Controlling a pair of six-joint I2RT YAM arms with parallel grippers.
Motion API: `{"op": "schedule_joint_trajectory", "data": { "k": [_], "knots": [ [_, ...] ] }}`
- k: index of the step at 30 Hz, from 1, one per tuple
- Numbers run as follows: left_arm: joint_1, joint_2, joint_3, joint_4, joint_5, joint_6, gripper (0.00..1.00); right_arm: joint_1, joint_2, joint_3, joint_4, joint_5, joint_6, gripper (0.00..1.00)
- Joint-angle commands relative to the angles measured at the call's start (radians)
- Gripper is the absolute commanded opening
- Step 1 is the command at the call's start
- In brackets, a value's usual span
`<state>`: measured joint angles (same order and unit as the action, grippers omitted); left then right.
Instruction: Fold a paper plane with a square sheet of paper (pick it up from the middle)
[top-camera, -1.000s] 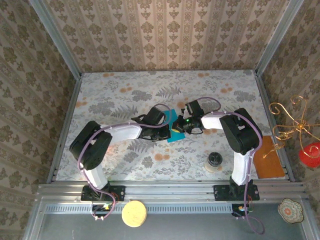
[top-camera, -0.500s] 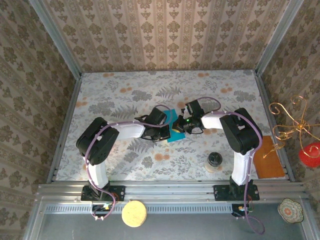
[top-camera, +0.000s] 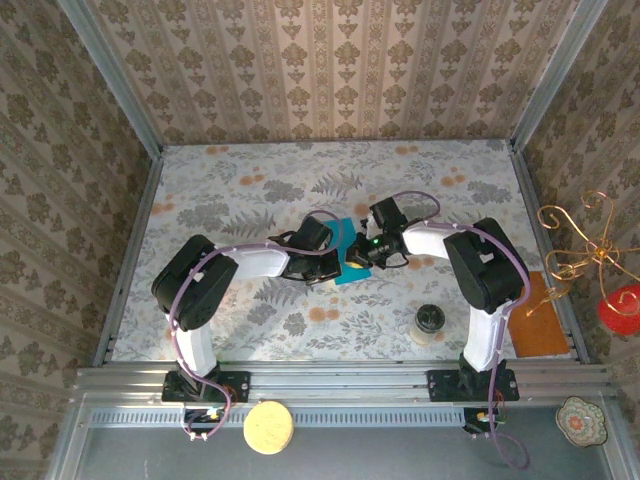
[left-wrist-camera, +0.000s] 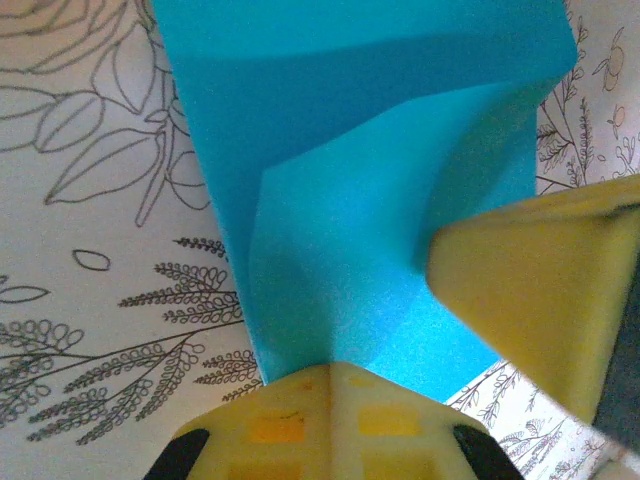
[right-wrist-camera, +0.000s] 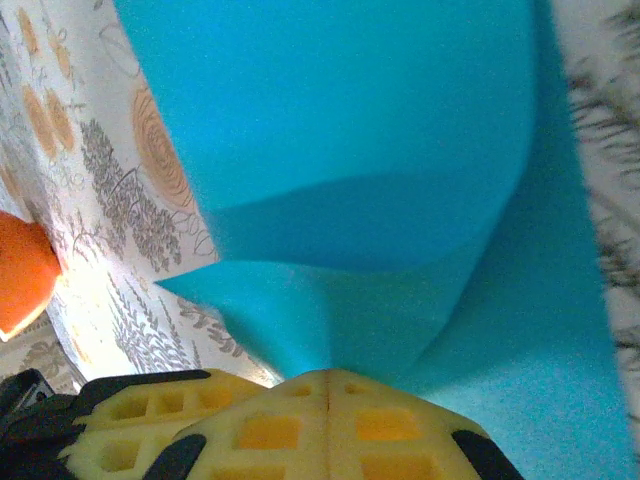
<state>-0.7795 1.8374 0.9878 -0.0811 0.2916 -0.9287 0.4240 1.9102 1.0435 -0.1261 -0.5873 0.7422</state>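
From above, shows the square sheet of paper (top-camera: 348, 276) at mid-table, between left gripper (top-camera: 333, 262) and right gripper (top-camera: 353, 257), both equally near and facing each other. At left wrist, clamped shut on its near edge, sheet buckling away ahead. At right wrist, likewise shut on paper, fold running forward.

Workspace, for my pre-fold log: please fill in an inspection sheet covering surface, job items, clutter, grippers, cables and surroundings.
Surface: floral tablecloth, flat.
Job's things: teal sheet of paper, buckled, mid-table.
Clutter: small jar; orange-brown sheet at right edge; yellow disc on near rail.
Grippers: left gripper and right gripper both shut on that sheet.
Cables: purple cables looped along both arms.
Surroundings: wallpapered walls; gold wire ornament outside right.
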Motion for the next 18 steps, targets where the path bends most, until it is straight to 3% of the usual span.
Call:
{"op": "schedule_joint_trajectory", "data": {
  "k": [1,9,18],
  "knots": [
    [-0.011,0.024,-0.034,-0.070,-0.012,-0.013,0.00,0.012,0.005,0.000,-0.017,-0.034,-0.016,0.08],
    [-0.010,0.023,-0.038,-0.088,-0.012,-0.016,0.00,0.016,0.058,0.049,-0.069,0.022,-0.059,0.08],
    [-0.010,0.016,-0.093,-0.098,-0.005,-0.048,0.00,-0.094,0.123,0.112,-0.056,0.102,-0.076,0.08]
  ]
}}
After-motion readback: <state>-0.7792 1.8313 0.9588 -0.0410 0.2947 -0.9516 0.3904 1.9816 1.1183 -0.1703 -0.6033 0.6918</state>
